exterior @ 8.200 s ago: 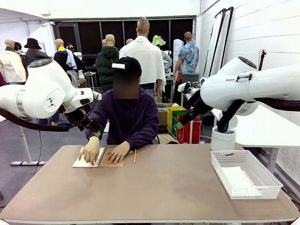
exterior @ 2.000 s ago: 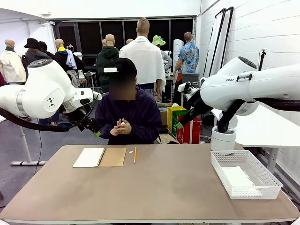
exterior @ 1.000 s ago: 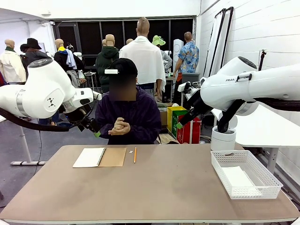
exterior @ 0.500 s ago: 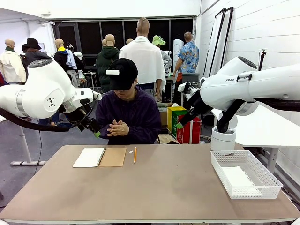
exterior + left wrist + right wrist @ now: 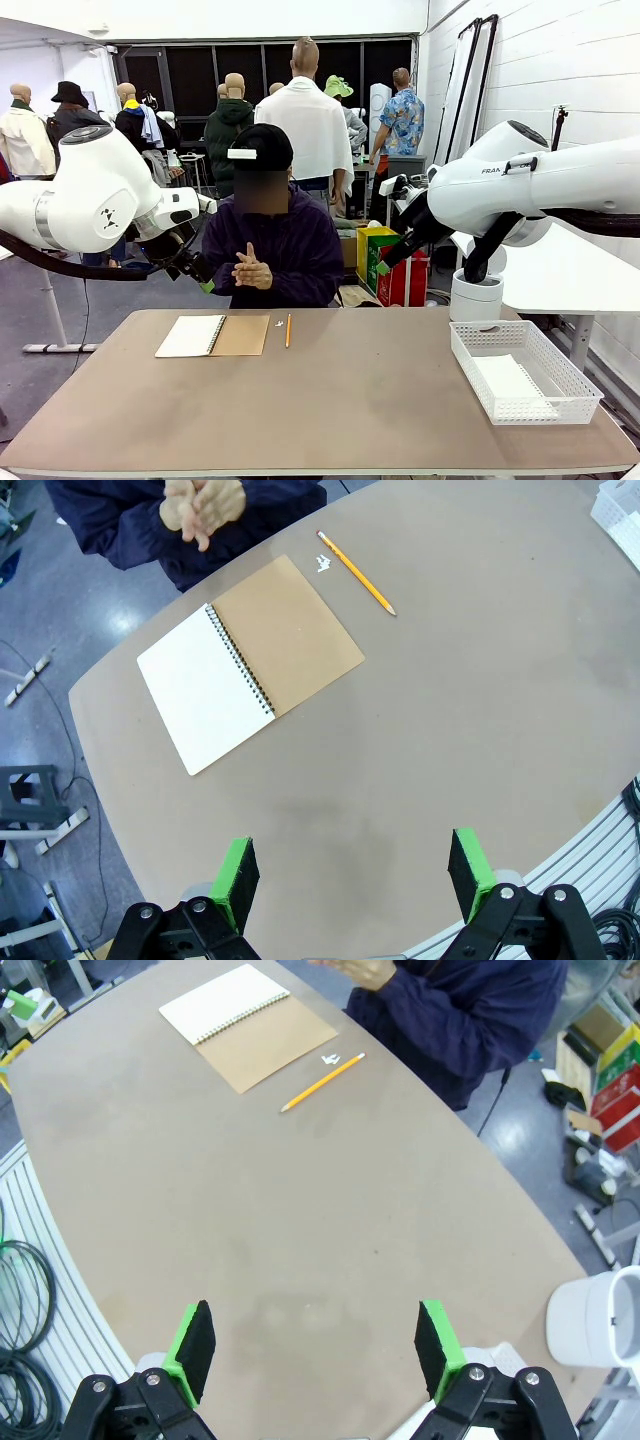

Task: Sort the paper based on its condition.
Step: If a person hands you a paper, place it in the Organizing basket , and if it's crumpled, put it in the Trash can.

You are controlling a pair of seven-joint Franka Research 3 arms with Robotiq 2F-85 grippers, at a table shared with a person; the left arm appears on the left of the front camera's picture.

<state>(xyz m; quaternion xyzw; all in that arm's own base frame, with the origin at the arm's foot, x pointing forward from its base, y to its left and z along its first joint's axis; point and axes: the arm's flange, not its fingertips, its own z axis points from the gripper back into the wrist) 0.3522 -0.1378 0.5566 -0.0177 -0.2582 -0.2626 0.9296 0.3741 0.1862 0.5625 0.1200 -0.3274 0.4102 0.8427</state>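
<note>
- Your left jaws: wide open, empty, up off the tabletop point(image 5: 450, 710).
- Your right jaws: wide open too, holding nothing.
- Paper point(image 5: 505, 380) lies in the basket point(image 5: 548, 408) at the tabletop's right edge.
- Notebook point(image 5: 212, 335) and pencil point(image 5: 287, 331) lie near the far edge.
- Person's hands point(image 5: 250, 271) are clasped.

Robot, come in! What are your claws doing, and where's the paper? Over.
Left gripper open, right gripper open, both over the table. Paper lies in the basket. Person's hands clasped together behind the notebook, off the table.

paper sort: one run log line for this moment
left end effector open | right end effector open | person's hands together | spiral notebook open | paper in basket
</note>
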